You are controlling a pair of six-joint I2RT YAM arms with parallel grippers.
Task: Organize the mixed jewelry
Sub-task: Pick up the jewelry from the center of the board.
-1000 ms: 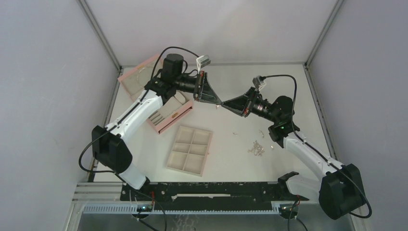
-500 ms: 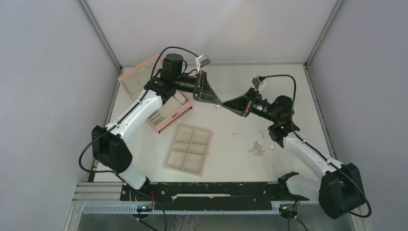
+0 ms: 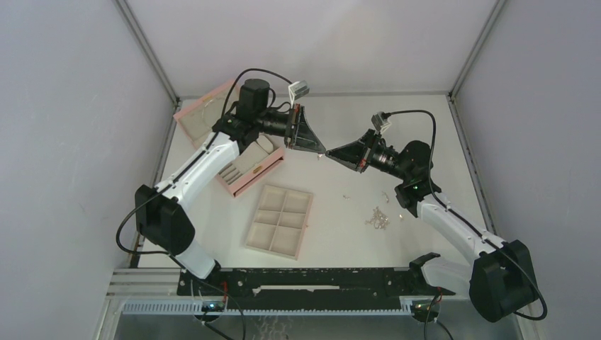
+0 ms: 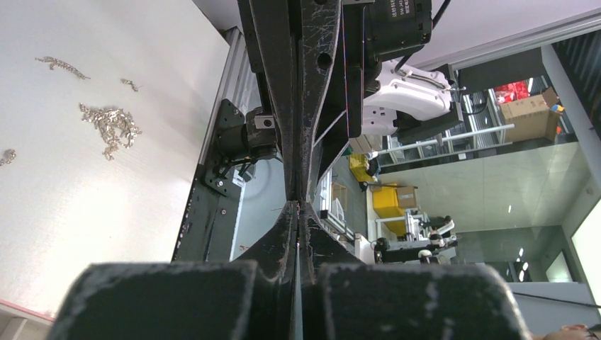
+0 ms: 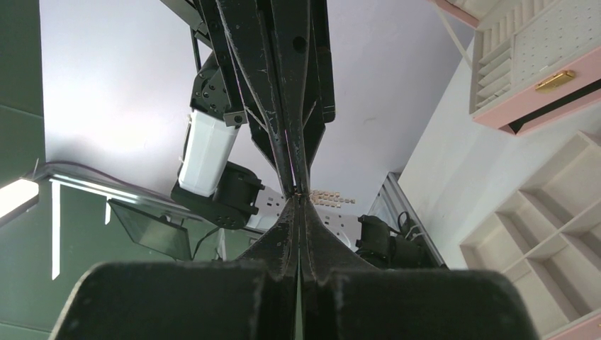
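Both claws clenched: left gripper (image 3: 320, 149) and right gripper (image 3: 330, 153) meet tip to tip above the table (image 3: 340, 237); cannot tell if anything is pinched. Silver jewelry cluster (image 3: 378, 218) lies loose beside the right arm, right of the beige six-compartment tray (image 3: 304, 230).

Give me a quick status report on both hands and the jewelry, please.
Left hand shut, right hand shut, meeting tip-to-tip above table. Jewelry loose on table beside right arm. Nothing blocking the tray.
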